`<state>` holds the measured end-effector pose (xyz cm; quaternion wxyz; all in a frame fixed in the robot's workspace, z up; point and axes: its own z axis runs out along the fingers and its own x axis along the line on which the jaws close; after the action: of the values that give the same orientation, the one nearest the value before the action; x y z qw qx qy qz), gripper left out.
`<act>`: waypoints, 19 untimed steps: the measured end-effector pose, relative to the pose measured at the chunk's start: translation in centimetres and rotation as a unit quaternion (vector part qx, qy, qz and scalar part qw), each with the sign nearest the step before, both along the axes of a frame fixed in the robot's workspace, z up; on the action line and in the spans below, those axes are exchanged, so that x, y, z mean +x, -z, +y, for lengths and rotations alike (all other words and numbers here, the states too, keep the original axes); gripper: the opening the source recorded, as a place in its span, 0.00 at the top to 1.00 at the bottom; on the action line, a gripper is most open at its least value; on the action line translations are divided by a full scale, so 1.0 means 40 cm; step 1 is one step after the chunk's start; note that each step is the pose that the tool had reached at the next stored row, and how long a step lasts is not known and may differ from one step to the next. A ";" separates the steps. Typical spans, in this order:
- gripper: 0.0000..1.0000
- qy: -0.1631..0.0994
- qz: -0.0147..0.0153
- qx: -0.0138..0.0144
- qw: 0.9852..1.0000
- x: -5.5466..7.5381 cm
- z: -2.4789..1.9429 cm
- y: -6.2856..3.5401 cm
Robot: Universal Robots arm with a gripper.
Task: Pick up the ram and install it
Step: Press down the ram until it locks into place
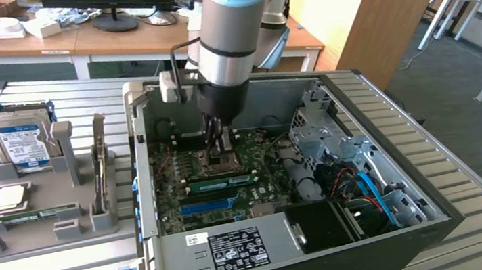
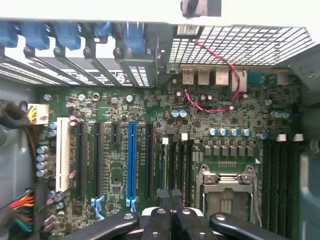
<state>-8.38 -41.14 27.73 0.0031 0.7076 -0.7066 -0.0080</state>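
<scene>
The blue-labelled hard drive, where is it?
On the exterior view's left, the hard drive stands upright in the grey holder, beside the open computer case.

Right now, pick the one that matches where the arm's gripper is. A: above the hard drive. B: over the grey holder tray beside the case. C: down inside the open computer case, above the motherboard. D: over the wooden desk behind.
C: in the exterior view the gripper reaches down into the open computer case, its shut fingers just above the motherboard, well apart from the grey holder tray at the exterior view's left.
</scene>
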 end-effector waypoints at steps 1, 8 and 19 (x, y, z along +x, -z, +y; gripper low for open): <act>0.90 0.000 0.000 0.000 1.000 0.000 0.000 -0.008; 0.90 0.000 0.000 0.000 1.000 0.000 0.000 -0.054; 0.90 0.000 0.000 0.000 1.000 0.000 0.000 -0.119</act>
<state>-8.37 -41.14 32.51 0.0031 0.7076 -0.7066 -0.0080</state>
